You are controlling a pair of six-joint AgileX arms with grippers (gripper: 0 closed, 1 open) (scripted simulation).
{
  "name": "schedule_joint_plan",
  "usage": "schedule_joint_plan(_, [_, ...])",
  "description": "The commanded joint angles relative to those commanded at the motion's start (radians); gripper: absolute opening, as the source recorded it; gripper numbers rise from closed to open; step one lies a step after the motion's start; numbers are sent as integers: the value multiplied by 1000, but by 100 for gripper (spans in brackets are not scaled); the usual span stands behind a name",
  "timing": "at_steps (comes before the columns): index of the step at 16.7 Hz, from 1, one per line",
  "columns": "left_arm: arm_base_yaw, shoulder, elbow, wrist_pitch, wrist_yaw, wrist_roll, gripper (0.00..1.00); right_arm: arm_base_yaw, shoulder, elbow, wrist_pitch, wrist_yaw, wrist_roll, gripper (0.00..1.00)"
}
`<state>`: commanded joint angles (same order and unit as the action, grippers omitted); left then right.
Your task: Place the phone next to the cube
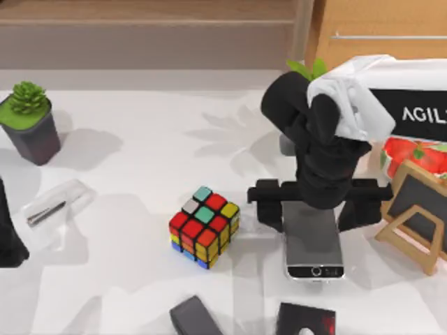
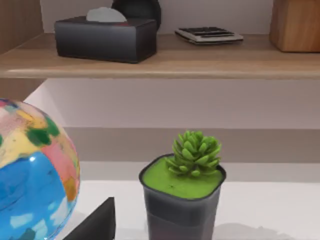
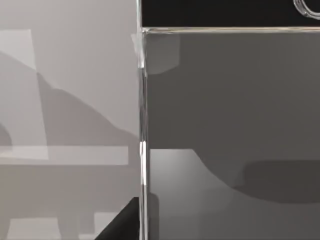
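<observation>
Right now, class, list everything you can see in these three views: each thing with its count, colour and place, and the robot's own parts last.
Flat grey-screened smartphone: one, silver rim, right of centre, under the right gripper.
Multicoloured puzzle cube: one, black frame, table centre, left of the phone, apart from it.
Potted succulent: one, green in a dark pot, far left.
Clear wrapped packet: one, left side.
Dark grey slab: one, front edge.
Black square with red mark: one, front edge.
Small wooden easel chalkboard: one, right edge.
Colourful globe: one, beside the succulent.
Black tissue box: one, on the shelf.
Right gripper: black, down over the phone.
Left arm: black, parked at the left edge.
</observation>
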<state>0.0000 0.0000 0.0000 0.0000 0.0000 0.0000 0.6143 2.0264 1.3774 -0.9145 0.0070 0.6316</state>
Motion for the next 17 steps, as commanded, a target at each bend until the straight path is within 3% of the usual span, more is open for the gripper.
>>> schedule_joint_plan(1, [0, 0, 0, 0, 0, 0, 100, 0, 0, 0, 0, 0, 0, 0])
schedule_joint_plan(14, [0, 0, 0, 0, 0, 0, 100, 0, 0, 0, 0, 0, 0, 98])
schedule_joint_plan(17, [0, 0, 0, 0, 0, 0, 100, 0, 0, 0, 0, 0, 0, 100])
